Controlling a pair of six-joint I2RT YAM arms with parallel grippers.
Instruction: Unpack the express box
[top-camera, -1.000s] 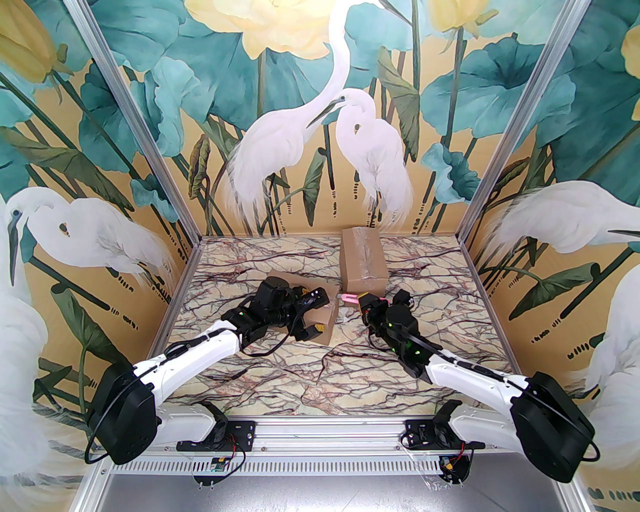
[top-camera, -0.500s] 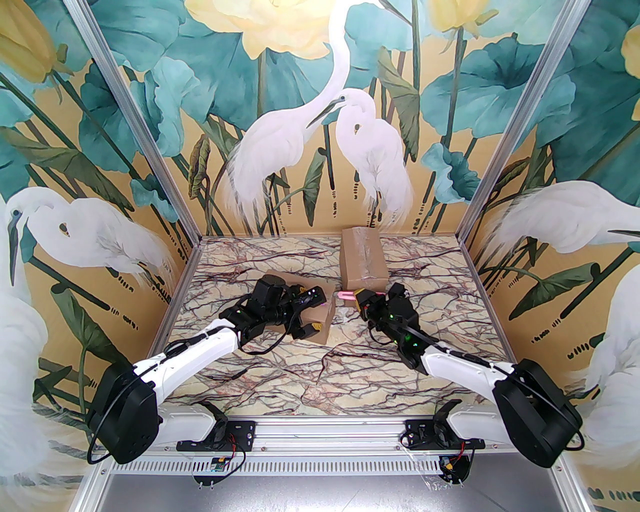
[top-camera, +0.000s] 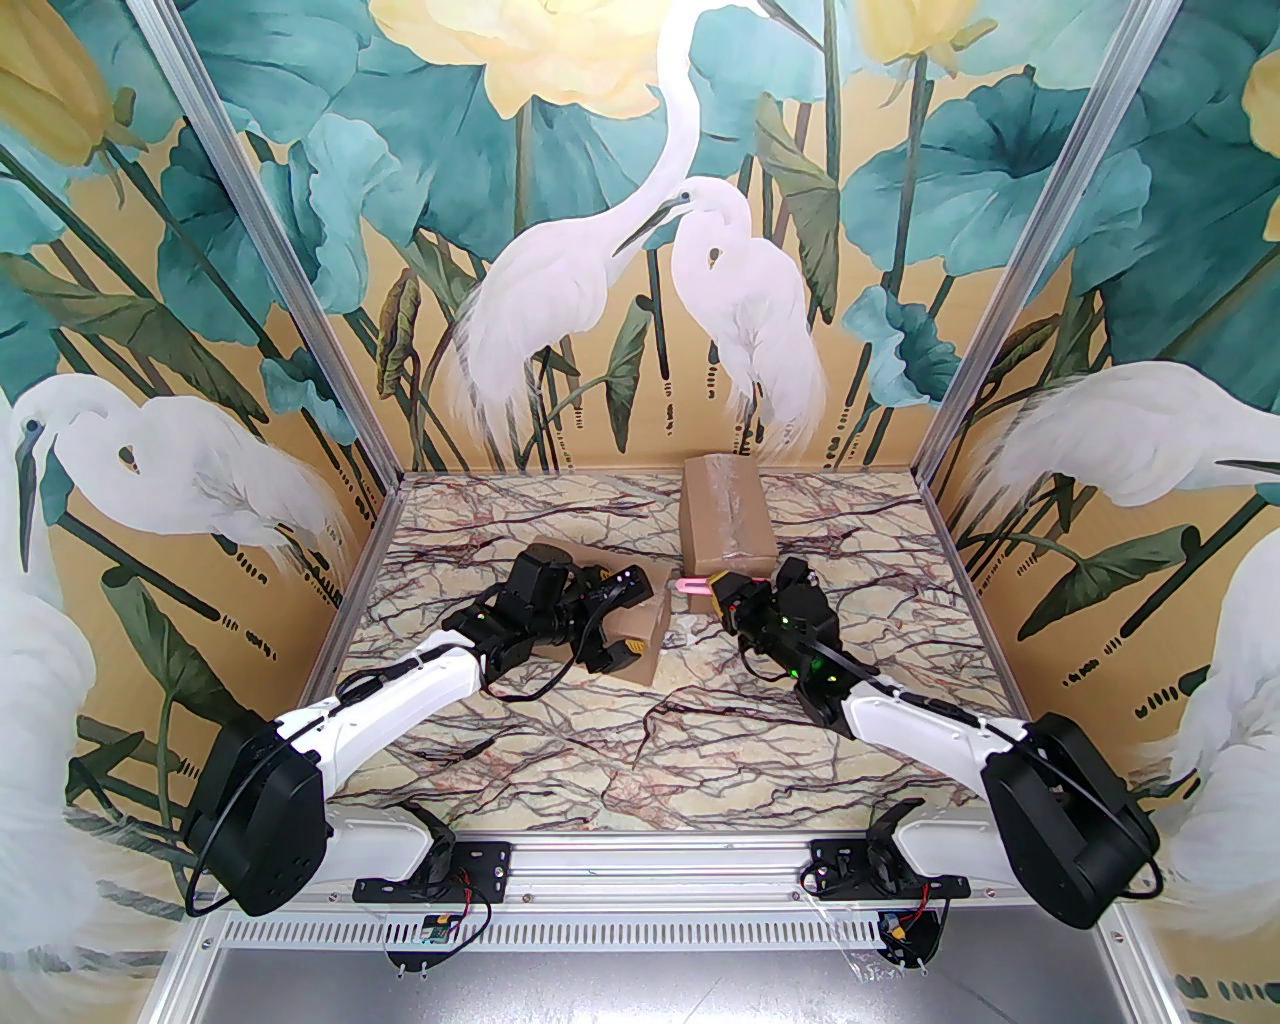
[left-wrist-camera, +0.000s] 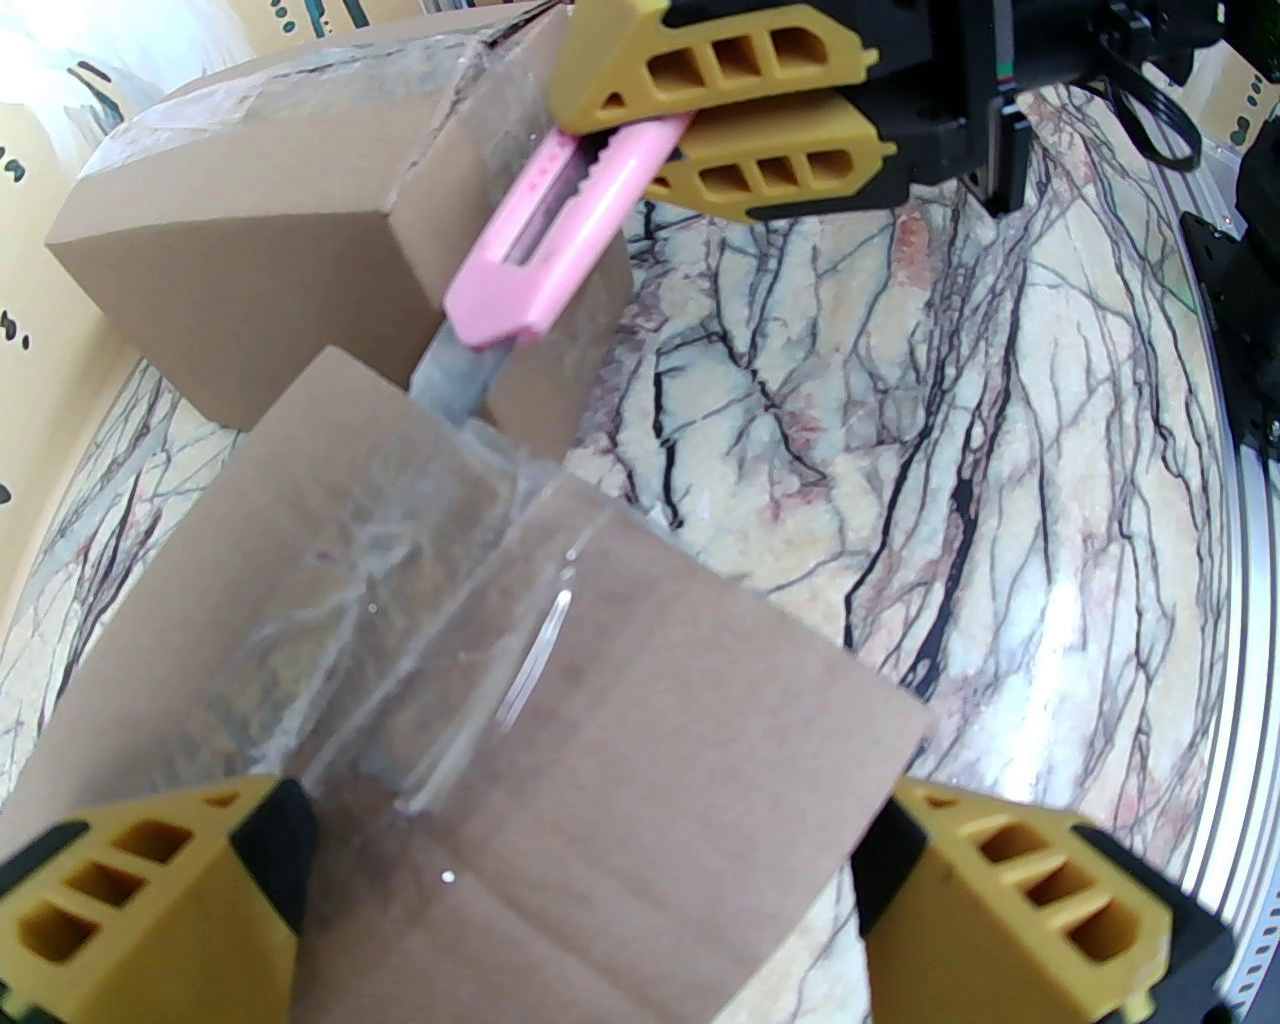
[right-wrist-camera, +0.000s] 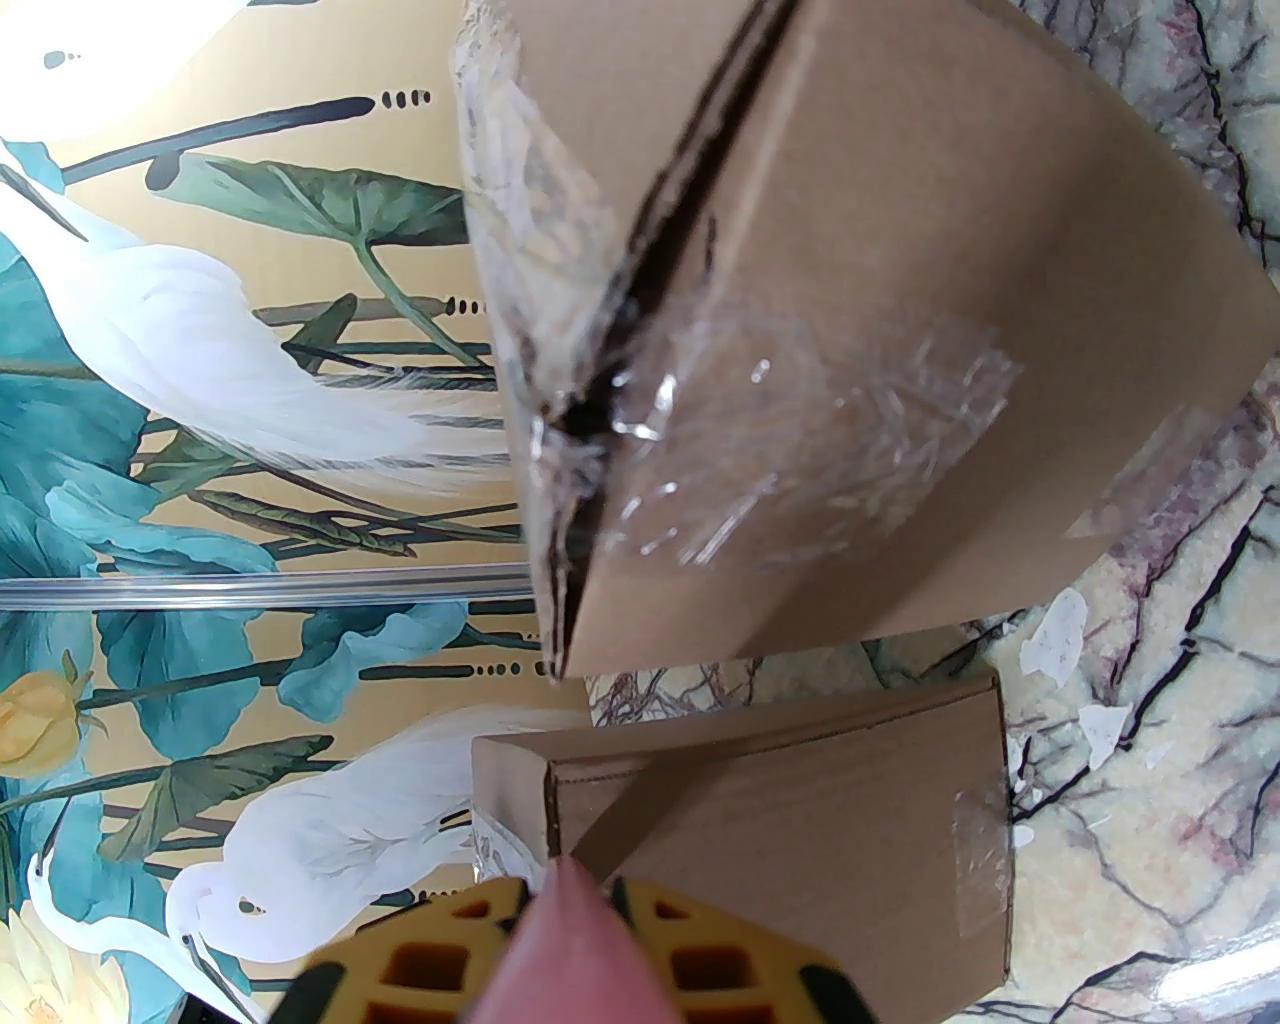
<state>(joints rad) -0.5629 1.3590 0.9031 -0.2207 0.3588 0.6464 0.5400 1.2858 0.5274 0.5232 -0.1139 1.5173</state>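
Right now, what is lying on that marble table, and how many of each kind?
Cardboard boxes: 2, one near, one far
Pink knife: 1, held by the right gripper
Total: 3

- Near box (left-wrist-camera: 560, 720): plain brown cardboard, matt; clear glossy tape (left-wrist-camera: 430, 620) over top seam, wrinkled & frayed.
- Far box (right-wrist-camera: 900, 300): same matt cardboard, crinkled shiny clear tape on end.
- Knife (left-wrist-camera: 545, 235): smooth pink plastic body, dull grey metal blade.
- Right gripper (left-wrist-camera: 690, 135) & left gripper (left-wrist-camera: 590, 920): matt yellow plastic fingers w/ black edges.
- Table (top-camera: 640, 740): polished marble-look top, cream w/ dark veins, slight sheen.
- Front rail (top-camera: 650, 860): brushed metal.
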